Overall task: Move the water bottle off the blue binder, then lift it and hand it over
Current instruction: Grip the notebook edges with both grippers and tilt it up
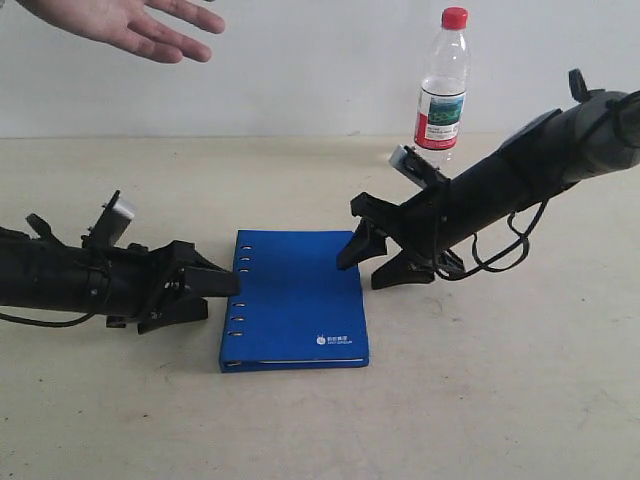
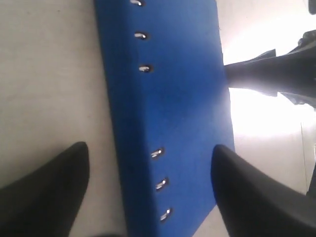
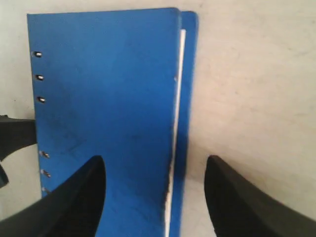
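Observation:
The blue binder [image 1: 295,300] lies flat on the table between my two grippers. The water bottle [image 1: 442,100], clear with a red cap, stands upright on the table at the back right, behind my right arm and off the binder. My left gripper [image 1: 220,296] is open at the binder's hole-punched left edge, straddling that edge [image 2: 148,148] with nothing held. My right gripper [image 1: 362,275] is open over the binder's right edge [image 3: 155,159], one finger above the cover [image 3: 108,89], one above the table. The binder's holes show in the left wrist view [image 2: 177,98].
A person's open hand [image 1: 130,25] hovers at the upper left, above the back of the table. The pale tabletop [image 1: 500,400] stretches around the binder. A white wall [image 1: 300,70] runs behind the table.

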Controlling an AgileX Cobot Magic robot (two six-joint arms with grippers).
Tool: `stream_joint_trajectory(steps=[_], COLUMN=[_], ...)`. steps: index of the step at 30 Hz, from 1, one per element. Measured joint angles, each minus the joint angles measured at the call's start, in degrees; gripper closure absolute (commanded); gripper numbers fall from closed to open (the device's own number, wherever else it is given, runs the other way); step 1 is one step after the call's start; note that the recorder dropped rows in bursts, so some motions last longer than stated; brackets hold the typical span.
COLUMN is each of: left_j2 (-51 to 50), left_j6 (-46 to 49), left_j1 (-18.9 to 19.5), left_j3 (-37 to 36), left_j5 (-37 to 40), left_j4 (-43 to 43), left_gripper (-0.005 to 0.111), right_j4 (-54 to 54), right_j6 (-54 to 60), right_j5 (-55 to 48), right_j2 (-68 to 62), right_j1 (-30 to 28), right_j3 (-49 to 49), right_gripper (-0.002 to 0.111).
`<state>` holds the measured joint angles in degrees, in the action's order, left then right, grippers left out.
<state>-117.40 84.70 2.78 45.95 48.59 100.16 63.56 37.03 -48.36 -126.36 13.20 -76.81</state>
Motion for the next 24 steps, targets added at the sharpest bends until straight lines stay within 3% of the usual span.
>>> stream_joint_trajectory(steps=[8, 15, 22, 24], left_j2=[-1.60, -2.31, -2.40, -2.40], left_j6=[0.20, 0.20, 0.33, 0.33], left_j1=[0.00, 0.12, 0.12, 0.12], left_j3=[0.40, 2.83, 3.18, 3.18], left_j5=[2.98, 2.87, 2.77, 2.77], left_j4=[0.34, -0.32, -0.32, -0.32], left_gripper=[0.041, 0.041, 0.041, 0.041], right_j4=[5.19, 13.20, 14.74, 14.74], right_j6=[5.85, 20.41, 24.42, 23.73], right_j5=[-4.25, -18.64, -20.29, -18.93], right_j2=[-1.60, -2.61, -2.50, -2.50], right_j1=[0.00, 0.00, 0.00, 0.40], right_j3=[-0.23, -0.12, -0.12, -0.04], right_gripper=[0.053, 0.053, 0.053, 0.058])
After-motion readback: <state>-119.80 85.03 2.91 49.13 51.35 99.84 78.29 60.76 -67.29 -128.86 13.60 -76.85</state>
